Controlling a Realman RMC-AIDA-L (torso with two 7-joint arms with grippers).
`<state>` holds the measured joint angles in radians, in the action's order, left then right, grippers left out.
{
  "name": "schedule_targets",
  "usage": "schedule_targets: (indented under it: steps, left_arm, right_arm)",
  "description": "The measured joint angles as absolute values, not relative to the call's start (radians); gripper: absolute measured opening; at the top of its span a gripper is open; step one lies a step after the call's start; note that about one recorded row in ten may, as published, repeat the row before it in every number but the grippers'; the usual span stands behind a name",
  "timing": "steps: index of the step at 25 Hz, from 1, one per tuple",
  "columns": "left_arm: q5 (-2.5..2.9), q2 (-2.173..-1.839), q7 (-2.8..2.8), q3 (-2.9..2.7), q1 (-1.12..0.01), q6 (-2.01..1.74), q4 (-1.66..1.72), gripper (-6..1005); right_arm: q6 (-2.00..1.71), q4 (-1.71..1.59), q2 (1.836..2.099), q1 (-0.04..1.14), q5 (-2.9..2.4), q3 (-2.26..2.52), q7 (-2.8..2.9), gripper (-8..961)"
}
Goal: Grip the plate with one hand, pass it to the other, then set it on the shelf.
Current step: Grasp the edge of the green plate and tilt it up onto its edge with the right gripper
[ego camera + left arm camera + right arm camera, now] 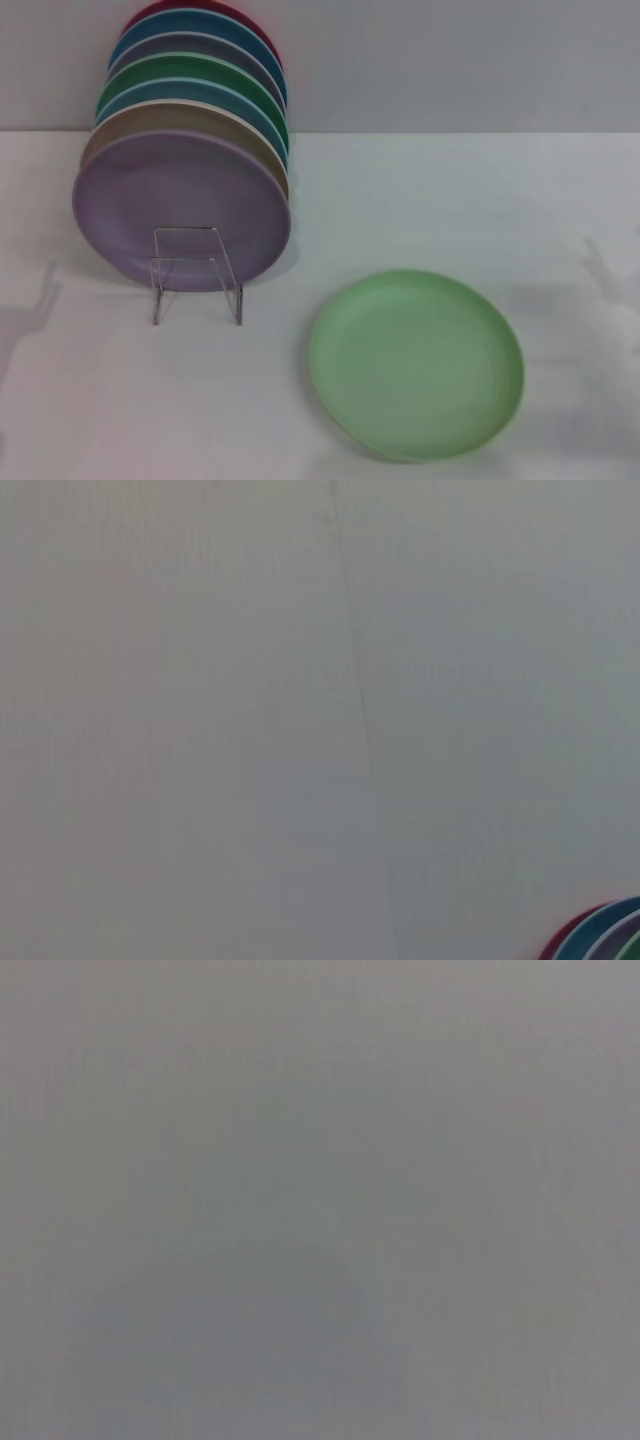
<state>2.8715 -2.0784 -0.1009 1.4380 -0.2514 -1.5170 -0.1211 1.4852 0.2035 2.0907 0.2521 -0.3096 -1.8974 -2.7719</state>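
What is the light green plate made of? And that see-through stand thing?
The light green plate looks like plastic: one even colour, smooth, with a soft dull sheen and a thin rim. The see-through stand looks like thin metal wire: the lilac plate shows right through it, and its thin bars catch light.

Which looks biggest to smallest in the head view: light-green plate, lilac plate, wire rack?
1. Light-green plate and lilac plate: about alike. The green one lies flat nearer the camera, the lilac one stands upright farther back, so no ranking.
2. Wire rack: clearly smallest.
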Motion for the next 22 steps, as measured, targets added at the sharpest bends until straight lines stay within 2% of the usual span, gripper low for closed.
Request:
schedule_targets:
  steps: [7, 10, 12, 13, 14, 15, 18, 22]
  left_arm:
    - [2.872, -2.078, -0.101, 1.438, -0.252, -1.515, -0.121, 796]
    - [2.872, -2.078, -0.101, 1.439, -0.253, -1.511, -0.121, 796]
    - [2.872, -2.078, -0.101, 1.440, -0.255, -1.509, -0.121, 796]
    - [2.872, -2.078, -0.100, 1.440, -0.256, -1.507, -0.121, 796]
    - [2.872, -2.078, -0.098, 1.440, -0.258, -1.505, -0.121, 796]
    - [2.872, -2.078, -0.096, 1.440, -0.260, -1.501, -0.121, 796]
    - [2.872, -2.078, -0.095, 1.440, -0.268, -1.490, -0.121, 796]
    - [2.872, -2.078, -0.094, 1.441, -0.278, -1.483, -0.124, 796]
  right_arm:
    - [1.477, 0.201, 2.088, 0.267, -0.310, -1.897, -2.739, 765]
    - [1.334, 0.289, 2.068, 0.277, -0.354, -1.894, -2.544, 764]
    - [1.259, 0.353, 2.064, 0.270, -0.401, -1.894, -2.487, 764]
    - [1.190, 0.418, 2.061, 0.263, -0.447, -1.894, -2.437, 764]
    - [0.976, 0.642, 2.064, 0.236, -0.612, -1.891, -2.278, 764]
    - [0.976, 0.642, 2.064, 0.236, -0.612, -1.891, -2.278, 764]
    - [0.673, 0.973, 2.069, 0.222, -0.983, -1.867, -1.905, 763]
    - [0.537, 1.223, 2.054, 0.258, -1.581, -1.845, -1.298, 762]
